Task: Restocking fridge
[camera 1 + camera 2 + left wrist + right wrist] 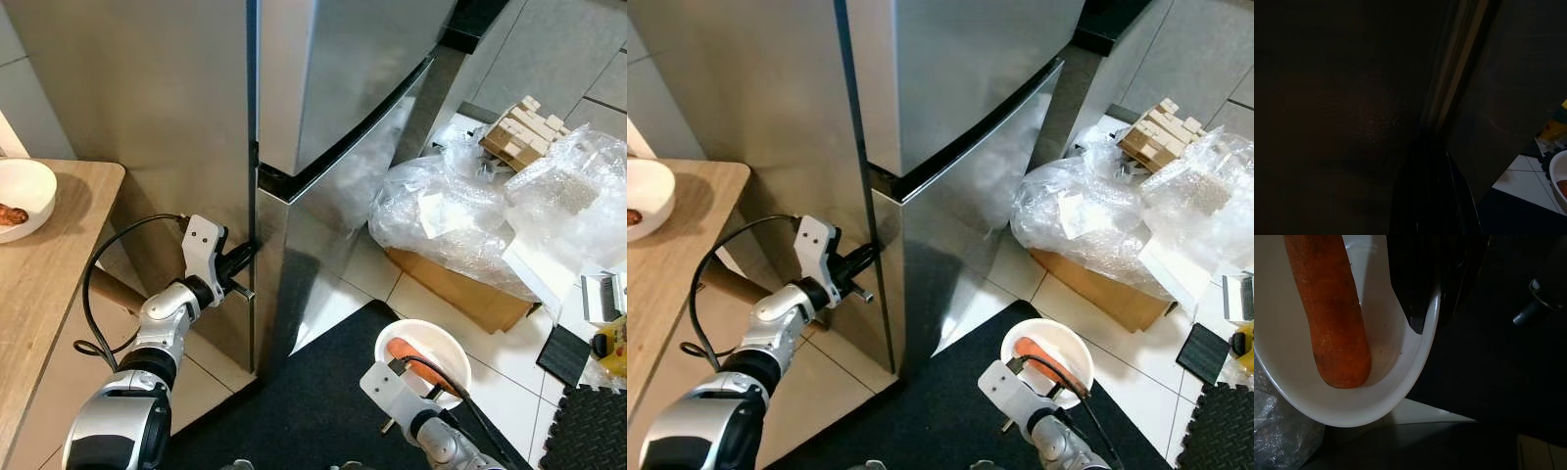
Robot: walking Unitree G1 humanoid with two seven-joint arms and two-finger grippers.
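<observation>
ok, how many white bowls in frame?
2. One bowl sits on the wooden counter at the robot's left, holding some food. The other bowl, holding a carrot, is gripped at its rim by the right gripper. Others could be out of frame.

No text, label, brand, number or sign can be read in any of the views. The tall stainless-steel fridge (pixel 333 117) shows bare metal doors with no badge legible, and the brown cardboard box (pixel 460 289) under the clear plastic wrapping (pixel 490 211) shows no readable print.
</observation>
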